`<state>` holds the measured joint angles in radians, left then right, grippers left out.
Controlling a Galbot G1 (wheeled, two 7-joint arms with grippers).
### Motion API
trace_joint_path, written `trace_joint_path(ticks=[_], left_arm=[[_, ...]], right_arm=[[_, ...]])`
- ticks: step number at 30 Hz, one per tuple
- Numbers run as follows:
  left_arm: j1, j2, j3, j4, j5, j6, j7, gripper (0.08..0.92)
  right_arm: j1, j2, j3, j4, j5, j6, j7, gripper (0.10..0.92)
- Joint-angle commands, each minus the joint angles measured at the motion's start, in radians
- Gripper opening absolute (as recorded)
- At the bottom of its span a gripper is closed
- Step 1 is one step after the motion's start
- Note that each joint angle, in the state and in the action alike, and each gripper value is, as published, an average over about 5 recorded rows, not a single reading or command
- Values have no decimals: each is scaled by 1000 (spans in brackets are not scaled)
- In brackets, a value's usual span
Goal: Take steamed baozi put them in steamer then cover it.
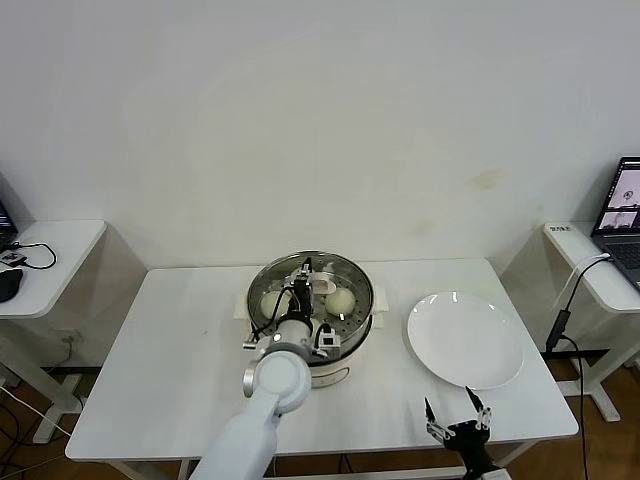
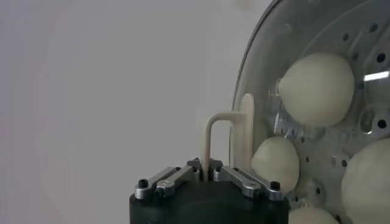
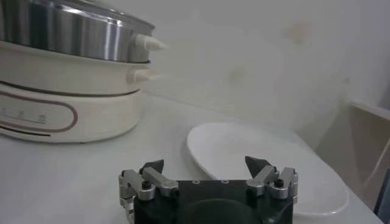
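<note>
On the white tabletop [image 1: 180, 340], baozi [image 2: 317, 88] sit inside the steamer [image 1: 262, 275], cover [image 2: 262, 73] on; left pincer [image 2: 206, 173] barely parted around its handle [image 2: 234, 137], letting go. Right pincer [image 1: 458, 417] idles wide, empty, near the plate [image 1: 465, 340].

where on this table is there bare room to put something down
Bare tabletop runs from the left edge to the steamer. A narrow strip lies between steamer and white plate. The steamer itself is crowded: left gripper, cover, baozi.

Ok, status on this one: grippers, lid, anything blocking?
Left gripper at the cover's handle, cover seated on steamer, baozi inside. Right gripper open, parked near plate. Nothing in the way.
</note>
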<state>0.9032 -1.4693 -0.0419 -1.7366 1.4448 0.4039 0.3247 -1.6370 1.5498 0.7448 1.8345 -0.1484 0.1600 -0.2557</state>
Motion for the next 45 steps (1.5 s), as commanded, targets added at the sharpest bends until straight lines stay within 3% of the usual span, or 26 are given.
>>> trace_joint_path(ticks=[1, 13, 17, 20, 24, 28, 31, 36, 40, 45], left_arm=[[52, 16, 9, -118, -5, -2, 6, 396], [243, 132, 4, -389, -100, -24, -10, 742], [340, 164, -43, -515, -205, -56, -48, 810], [444, 166, -113, -591, -373, -93, -126, 821], [624, 164, -232, -641, -794, -145, -301, 823], [767, 160, -349, -642, -1218, -231, -442, 823], [823, 157, -452, -606, -1402, -299, -490, 823], [858, 152, -557, -534, -1591, -385, -504, 823], [878, 161, -589, -456, -1637, -497, -494, 823], [902, 175, -617, -374, -1663, -553, -493, 823]], right_arm=[[-2, 2, -2, 1, -3, -1, 0, 822], [-20, 2, -3, 11, -12, 0, 0, 823], [-27, -10, -4, 15, -7, 0, 0, 823], [-37, -28, -5, 23, 9, 1, -1, 823], [-62, -72, -3, 37, 56, 11, -4, 823], [-94, -127, 5, 54, 102, 29, -7, 823], [-92, -127, -7, 59, 102, 26, -6, 823], [-95, -109, -30, 61, 95, 24, 1, 823], [-110, -110, -39, 86, 123, 15, 14, 823], [-129, -131, -50, 127, 161, -4, 27, 823]])
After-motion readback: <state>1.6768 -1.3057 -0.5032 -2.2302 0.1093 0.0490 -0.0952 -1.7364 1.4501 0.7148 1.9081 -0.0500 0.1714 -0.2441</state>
